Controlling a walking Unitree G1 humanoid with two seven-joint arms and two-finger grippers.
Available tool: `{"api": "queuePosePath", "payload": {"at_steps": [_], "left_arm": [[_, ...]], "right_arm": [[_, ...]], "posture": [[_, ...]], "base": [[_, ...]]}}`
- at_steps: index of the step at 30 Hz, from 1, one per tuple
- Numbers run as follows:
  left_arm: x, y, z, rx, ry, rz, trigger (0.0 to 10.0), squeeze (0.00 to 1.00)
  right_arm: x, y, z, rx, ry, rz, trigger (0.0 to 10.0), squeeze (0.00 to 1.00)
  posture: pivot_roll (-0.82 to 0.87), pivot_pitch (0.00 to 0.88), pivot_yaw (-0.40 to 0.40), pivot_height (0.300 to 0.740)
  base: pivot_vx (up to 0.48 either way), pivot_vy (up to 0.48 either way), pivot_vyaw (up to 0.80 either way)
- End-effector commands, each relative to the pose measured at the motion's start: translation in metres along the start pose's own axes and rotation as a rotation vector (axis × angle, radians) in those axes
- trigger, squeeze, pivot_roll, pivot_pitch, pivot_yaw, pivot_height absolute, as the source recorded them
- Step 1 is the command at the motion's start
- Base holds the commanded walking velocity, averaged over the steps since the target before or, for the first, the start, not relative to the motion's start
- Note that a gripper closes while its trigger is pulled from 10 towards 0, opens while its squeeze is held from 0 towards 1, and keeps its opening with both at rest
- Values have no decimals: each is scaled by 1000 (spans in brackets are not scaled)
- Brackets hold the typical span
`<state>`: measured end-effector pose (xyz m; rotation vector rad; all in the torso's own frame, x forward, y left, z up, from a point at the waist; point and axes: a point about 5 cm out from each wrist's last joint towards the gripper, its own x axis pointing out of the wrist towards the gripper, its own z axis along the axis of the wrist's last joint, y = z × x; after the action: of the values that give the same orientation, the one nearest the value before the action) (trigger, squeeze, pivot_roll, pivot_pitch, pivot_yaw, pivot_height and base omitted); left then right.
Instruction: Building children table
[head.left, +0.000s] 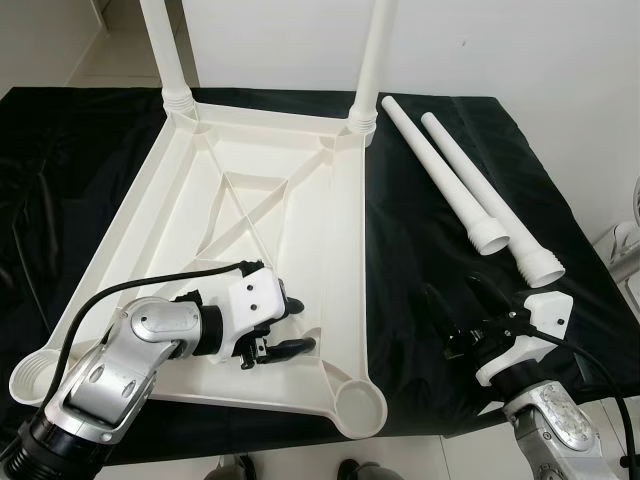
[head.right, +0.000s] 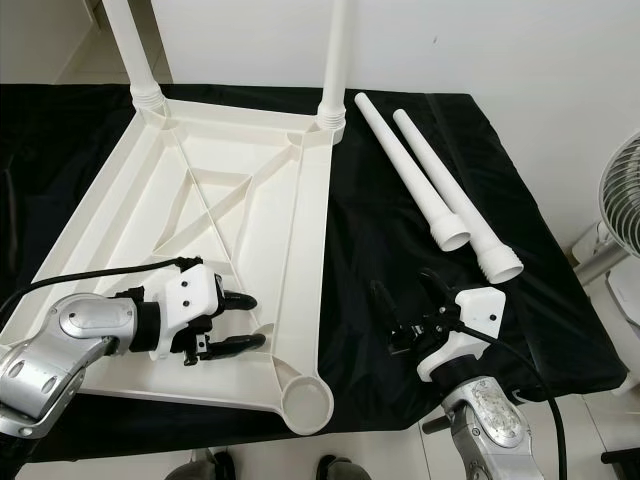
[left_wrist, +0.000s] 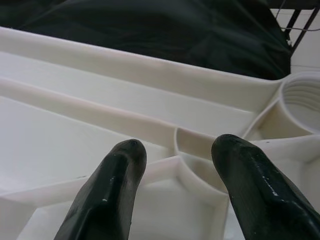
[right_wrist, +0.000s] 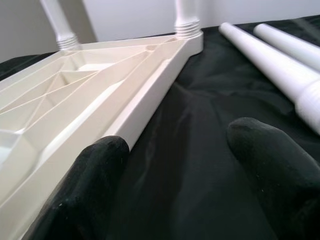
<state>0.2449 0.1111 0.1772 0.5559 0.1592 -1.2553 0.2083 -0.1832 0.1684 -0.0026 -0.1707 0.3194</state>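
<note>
The white plastic tabletop (head.left: 180, 230) lies upside down on a black cloth. Two legs (head.left: 372, 60) stand screwed into its far corners. Both near corner sockets (head.left: 360, 405) are empty. Two loose legs (head.left: 440, 172) lie side by side on the cloth to the right, threaded ends toward me. My left gripper (head.left: 303, 325) is open just over the ribbed underside, close to the near right socket (left_wrist: 300, 100). My right gripper (head.left: 455, 300) is open low over the cloth, between the tabletop's right edge (right_wrist: 150, 95) and the loose legs (right_wrist: 270, 55). Nothing is held.
The black cloth (head.left: 420, 250) covers the whole work surface; its front edge runs just behind my arms. A fan (head.right: 625, 200) stands on the floor beyond the right edge. A white wall backs the table.
</note>
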Motion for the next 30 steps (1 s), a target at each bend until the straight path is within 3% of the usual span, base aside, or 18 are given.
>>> {"api": "queuePosePath", "payload": {"at_steps": [1, 10, 13, 30], "left_arm": [[1, -5, -1, 18, 16, -22, 10000, 0], [8, -5, -2, 38, 44, 13, 10000, 0], [22, 9, -7, 50, 104, 154, 10000, 0], [43, 27, -6, 65, 110, 263, 10000, 0]], "right_arm": [[-4, -1, 2, -3, 8, 9, 10000, 0], [-5, -4, 6, -10, 10, 23, 10000, 0], [-4, 0, 12, 2, -11, 39, 10000, 0], [1, 1, 19, 38, -56, 37, 10000, 0]], "posture": [[-22, 172, -11, 740], [-28, 172, -12, 740], [-34, 171, -12, 740], [-49, 154, -6, 740]], "base": [[0, 0, 0], [0, 0, 0], [0, 0, 0], [0, 0, 0]]}}
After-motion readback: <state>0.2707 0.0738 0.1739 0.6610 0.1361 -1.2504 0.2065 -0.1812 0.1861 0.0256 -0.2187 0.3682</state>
